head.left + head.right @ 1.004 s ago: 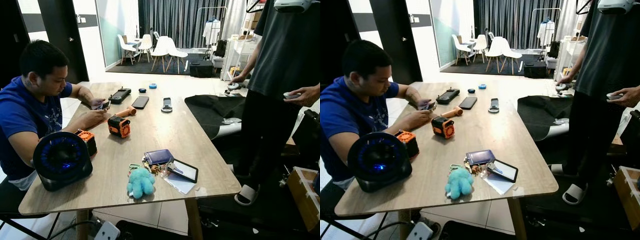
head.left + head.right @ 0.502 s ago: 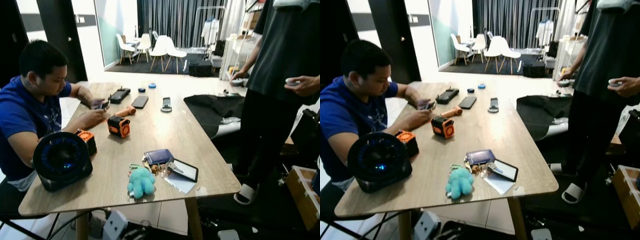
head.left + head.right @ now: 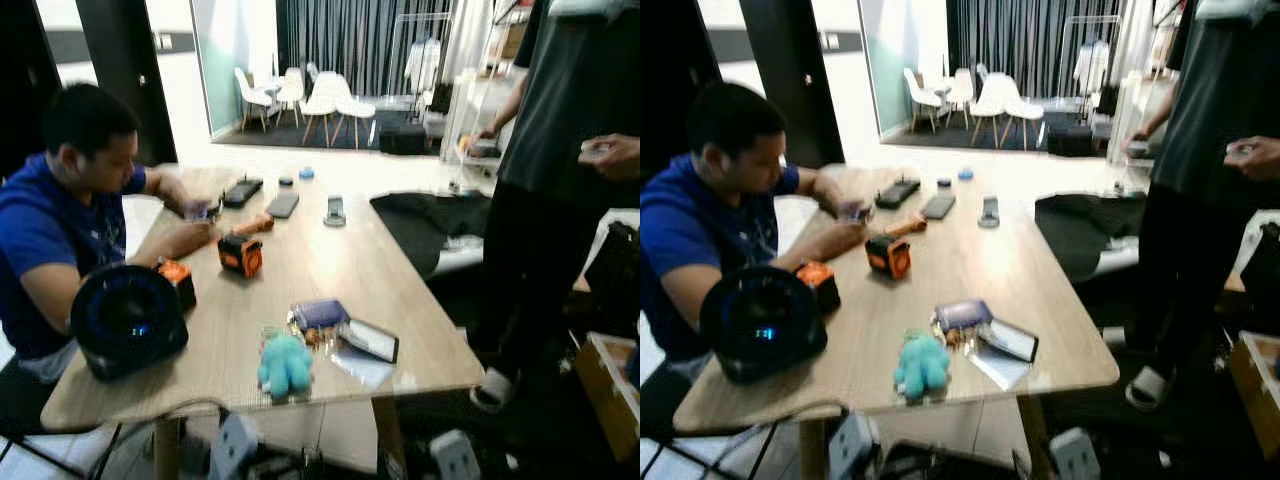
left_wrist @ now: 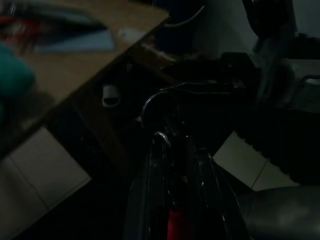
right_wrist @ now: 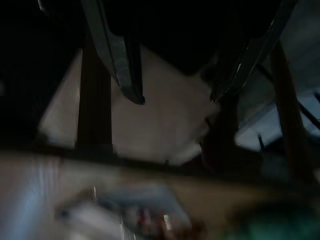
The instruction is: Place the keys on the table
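The right gripper (image 5: 172,97) sits below the near edge of the bench (image 3: 330,250), its fingers (image 5: 117,60) spread apart and released around nothing. The left gripper (image 4: 172,145) hangs in shadow below the middle of the bench's near edge, its fingers drawn close together on a curved metal ring (image 4: 165,95), which may belong to the keys, though it is too dark to be sure. At the near edge lies a teal plush toy (image 3: 284,362), touching a cluster of keys (image 3: 312,335). A purple wallet (image 3: 320,313) and a dark card holder (image 3: 368,340) lie just beside them. At the left edge stand a round black speaker (image 3: 128,320) and an orange device (image 3: 240,254). A seated person (image 3: 60,210) leans on the left edge; another person (image 3: 560,170) stands beyond the right edge.
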### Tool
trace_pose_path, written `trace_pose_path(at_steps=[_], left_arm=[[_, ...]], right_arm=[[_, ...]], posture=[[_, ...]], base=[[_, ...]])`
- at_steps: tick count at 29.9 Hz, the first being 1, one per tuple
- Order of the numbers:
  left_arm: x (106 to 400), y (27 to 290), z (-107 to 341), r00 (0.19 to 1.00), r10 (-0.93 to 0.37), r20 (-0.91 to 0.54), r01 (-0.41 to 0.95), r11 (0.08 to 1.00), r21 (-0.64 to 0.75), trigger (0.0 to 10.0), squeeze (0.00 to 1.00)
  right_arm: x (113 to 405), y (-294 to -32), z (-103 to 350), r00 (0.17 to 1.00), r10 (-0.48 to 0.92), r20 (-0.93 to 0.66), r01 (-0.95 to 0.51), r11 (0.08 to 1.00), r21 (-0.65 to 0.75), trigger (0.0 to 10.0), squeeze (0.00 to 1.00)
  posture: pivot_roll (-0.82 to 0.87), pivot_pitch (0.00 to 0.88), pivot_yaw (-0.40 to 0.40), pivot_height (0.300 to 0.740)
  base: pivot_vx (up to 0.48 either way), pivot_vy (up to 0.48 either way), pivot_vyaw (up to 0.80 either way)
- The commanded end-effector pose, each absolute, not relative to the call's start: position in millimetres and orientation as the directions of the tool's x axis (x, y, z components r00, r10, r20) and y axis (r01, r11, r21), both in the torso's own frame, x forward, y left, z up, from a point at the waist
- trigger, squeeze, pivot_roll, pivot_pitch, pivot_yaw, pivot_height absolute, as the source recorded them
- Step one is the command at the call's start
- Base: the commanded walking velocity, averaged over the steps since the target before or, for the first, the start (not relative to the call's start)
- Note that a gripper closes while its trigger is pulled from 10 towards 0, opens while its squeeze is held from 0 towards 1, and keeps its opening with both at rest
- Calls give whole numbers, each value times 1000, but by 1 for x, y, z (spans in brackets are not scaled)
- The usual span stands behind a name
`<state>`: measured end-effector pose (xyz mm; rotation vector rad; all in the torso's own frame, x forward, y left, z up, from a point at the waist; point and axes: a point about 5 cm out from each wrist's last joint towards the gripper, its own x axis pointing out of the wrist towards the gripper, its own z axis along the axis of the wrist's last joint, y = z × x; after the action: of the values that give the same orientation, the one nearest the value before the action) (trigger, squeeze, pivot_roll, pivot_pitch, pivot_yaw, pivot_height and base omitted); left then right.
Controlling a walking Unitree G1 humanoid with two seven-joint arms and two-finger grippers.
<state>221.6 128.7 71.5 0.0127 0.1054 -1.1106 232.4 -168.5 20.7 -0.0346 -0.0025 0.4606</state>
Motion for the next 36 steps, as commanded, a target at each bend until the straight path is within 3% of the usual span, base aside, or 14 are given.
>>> trace_pose_path(at_steps=[1,11,16,29,36], left_arm=[[221,131,78,418,-904,-91,905,423,-37,10000,0],[230,130,96,434,-898,-67,900,435,7,10000,0],[246,114,121,481,-877,2,876,481,32,10000,0],[264,67,160,421,-899,123,906,423,-9,10000,0],[283,48,169,531,-833,153,836,545,64,10000,0]], right_arm=[[231,-165,23,882,472,3,-471,882,-21,10000,0],[234,-158,42,858,506,86,-506,862,-23,10000,0],[241,-156,60,847,508,153,-512,859,-17,10000,0],[252,-158,83,854,482,194,-488,872,-17,10000,0],[261,-158,82,875,461,149,-462,886,-32,10000,0]], posture=[[36,24,32,740],[39,27,34,740],[34,28,37,740],[20,30,36,740],[20,31,35,740]], base=[[0,0,0],[0,0,0],[0,0,0],[0,0,0],[0,0,0]])
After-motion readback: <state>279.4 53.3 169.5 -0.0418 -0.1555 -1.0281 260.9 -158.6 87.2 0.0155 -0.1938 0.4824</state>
